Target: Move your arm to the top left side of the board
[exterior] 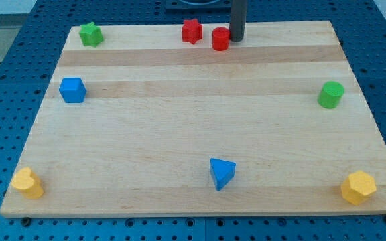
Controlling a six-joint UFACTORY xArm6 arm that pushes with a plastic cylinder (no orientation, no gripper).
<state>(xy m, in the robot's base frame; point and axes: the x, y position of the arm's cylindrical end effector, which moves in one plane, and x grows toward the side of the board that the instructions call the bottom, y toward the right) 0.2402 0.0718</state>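
Yellow blocks sit at both bottom corners (27, 183) (358, 187), blue wedge (222, 173) between them. Tabletop (193, 127) top edge: my tip (237, 38) touching red cylinder (220, 39), red star (191, 31) beside it, green star (90, 33) top left. No fingers; rod only.

No text, label, brand, number or sign can be read anywhere in the view. The pale wooden tabletop (200, 134) shows only plain grain, and the coloured blocks on it carry no markings.
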